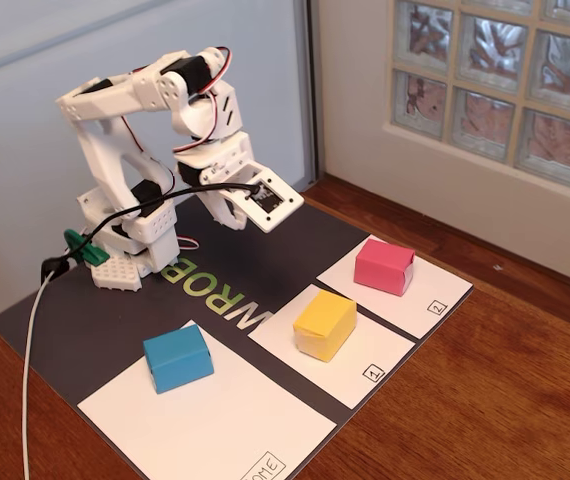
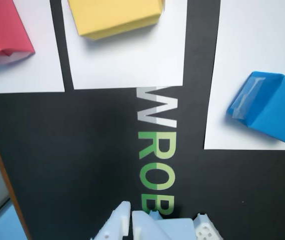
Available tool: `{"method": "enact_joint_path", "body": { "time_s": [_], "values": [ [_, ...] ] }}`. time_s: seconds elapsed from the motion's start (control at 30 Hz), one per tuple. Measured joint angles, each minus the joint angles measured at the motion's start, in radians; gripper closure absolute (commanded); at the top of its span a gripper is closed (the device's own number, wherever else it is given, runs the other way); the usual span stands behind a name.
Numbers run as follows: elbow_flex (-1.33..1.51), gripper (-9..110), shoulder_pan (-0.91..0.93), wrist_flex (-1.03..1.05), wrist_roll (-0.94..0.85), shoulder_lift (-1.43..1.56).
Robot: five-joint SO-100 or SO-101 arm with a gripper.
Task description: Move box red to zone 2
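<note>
Claw (image 1: 227,214) hanging above the dark mat (image 1: 85,310), holding nothing; pressed together, and the white finger bases show at the bottom of the wrist view. Red box (image 1: 384,266) well ahead of the claw and off to the left in the wrist view, resting on the white sheet marked 2 (image 1: 435,300), well apart from the fingers. Judging by that, task looks done or nearly so, hence the main risk: any fresh reach for the red box likely to nudge or drag it off its sheet onto the mat or the bare wood. Second risk: yellow box (image 1: 325,323) straight ahead of the claw on the neighbouring sheet marked 1 (image 1: 390,352), near enough to the red to be clipped by a finger on a slanted approach. Third: paper wrapping probably soft and smooth, so a hard pinch may dent it and a light one may let it slip. Blue box (image 1: 177,357) nearer the claw, to the right in the wrist view, out of that path. Count: 3 boxes, namely 1 red, 1 yellow, 1 blue; 3 white sheets; 1 mat; 1 claw.
</note>
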Motion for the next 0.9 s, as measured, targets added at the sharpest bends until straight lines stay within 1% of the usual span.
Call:
{"method": "enact_joint_path", "body": {
  "time_s": [0.13, 0.23, 0.43, 0.73, 0.9],
  "values": [
    [0.055, 102, -0.021, -0.017, -0.009, 0.075],
    [0.077, 102, -0.025, -0.06, -0.057, 0.126],
    [0.204, 102, -0.023, -0.167, -0.249, 0.236],
    [0.506, 102, 0.143, -0.258, -0.405, 0.402],
    [0.637, 102, 0.207, -0.281, -0.416, 0.448]
  ]
}}
